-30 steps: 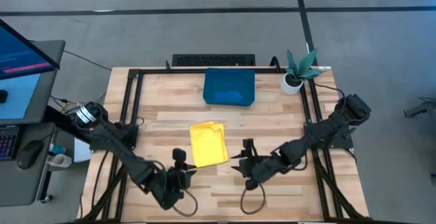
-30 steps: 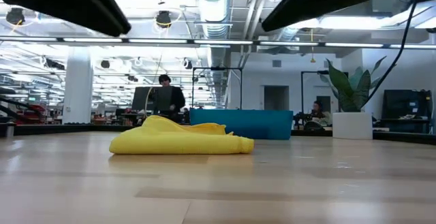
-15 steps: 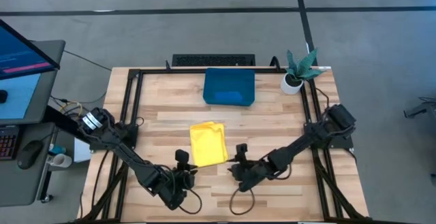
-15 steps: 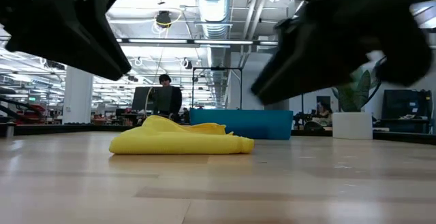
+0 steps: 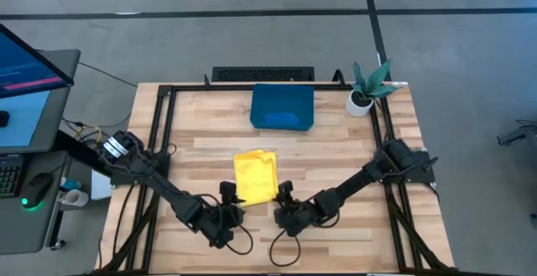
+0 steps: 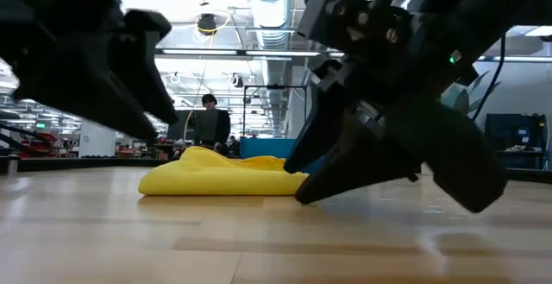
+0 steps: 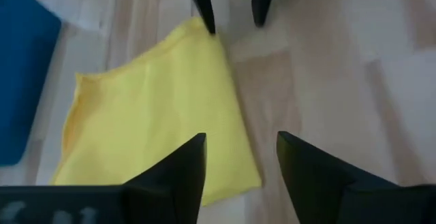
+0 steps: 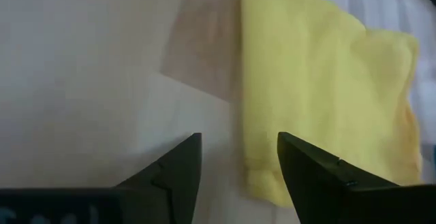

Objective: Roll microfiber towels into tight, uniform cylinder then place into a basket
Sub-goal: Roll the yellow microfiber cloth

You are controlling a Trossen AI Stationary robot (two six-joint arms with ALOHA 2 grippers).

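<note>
I have both grippers spread open at the near edge of the yellow towel (image 5: 255, 176): left gripper (image 5: 228, 197), right gripper (image 5: 284, 195); basket (image 5: 282, 107) far behind.

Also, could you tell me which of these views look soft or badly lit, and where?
Low view: both arms loom as dark, blurred, backlit shapes against bright ceiling lights, while the folded bright yellow microfiber towel stays fairly crisp. Left wrist view: the left tool is soft-edged. Right wrist view: the light wooden table looks washed out.
</note>
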